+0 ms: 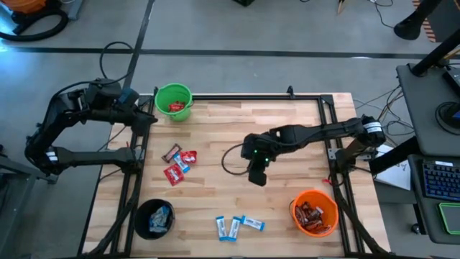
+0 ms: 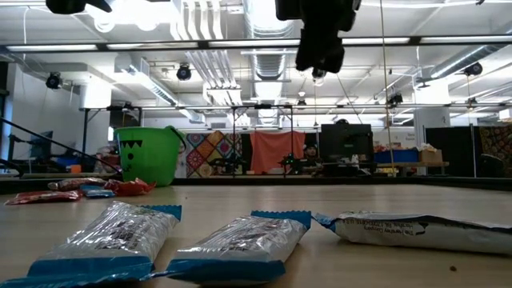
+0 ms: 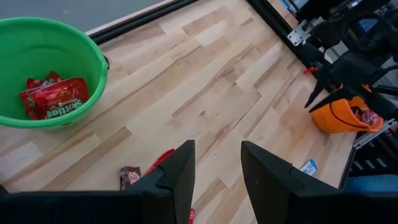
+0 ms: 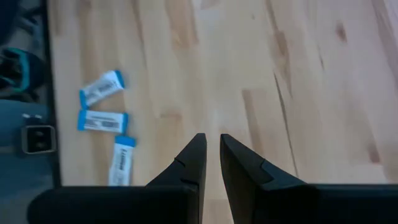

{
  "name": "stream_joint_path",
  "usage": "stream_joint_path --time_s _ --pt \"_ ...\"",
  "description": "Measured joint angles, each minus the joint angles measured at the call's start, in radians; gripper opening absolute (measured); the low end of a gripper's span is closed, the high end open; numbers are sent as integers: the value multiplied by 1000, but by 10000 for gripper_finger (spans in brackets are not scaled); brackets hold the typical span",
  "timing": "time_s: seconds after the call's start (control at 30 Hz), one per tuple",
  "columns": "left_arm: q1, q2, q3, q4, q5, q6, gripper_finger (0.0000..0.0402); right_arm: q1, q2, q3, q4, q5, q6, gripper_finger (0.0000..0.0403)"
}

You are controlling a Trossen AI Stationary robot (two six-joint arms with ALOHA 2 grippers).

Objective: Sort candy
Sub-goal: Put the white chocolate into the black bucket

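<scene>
Three buckets stand on the table (image 1: 287, 115): green bucket (image 1: 174, 101) at the far left corner with red packets inside, black bucket (image 1: 154, 218) at the near left, orange bucket (image 1: 314, 211) at the near right holding brown bars. Loose candy lies in two groups: red packets (image 1: 180, 164) left of centre, three blue packets (image 1: 238, 225) at the near edge. The right gripper (image 1: 257, 175) hangs over bare wood mid-table, fingers nearly together, holding nothing. The left gripper (image 3: 216, 180) waits beside the green bucket, fingers apart and empty. The high and left wrist views show a small brown bar (image 3: 129, 177) near the red packets. The low view puts the blue packets in front.
</scene>
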Motion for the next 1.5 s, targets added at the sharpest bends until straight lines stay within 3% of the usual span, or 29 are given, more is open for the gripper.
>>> stream_joint_path --time_s 0.2,0.47,0.6,0.8,0.97,1.33,1.5 --pt "0 0 0 -1 0 3 113 -57 -10 1 31 -111 -47 38" --pt "0 -3 0 -2 -1 3 113 -95 -10 1 221 -432 -102 38" --pt "0 -2 0 -3 -41 -5 113 -95 -10 1 314 -491 -111 38" --pt "0 -3 0 -3 -45 -11 113 -95 -10 1 360 -498 -181 38" --pt "0 -2 0 -4 -45 3 113 -95 -11 1 441 -502 -113 38" --pt "0 16 0 -3 -45 6 113 -95 -11 1 451 -503 -67 38" --pt "0 44 0 -2 -45 6 113 -95 -11 0 563 -399 -51 38"
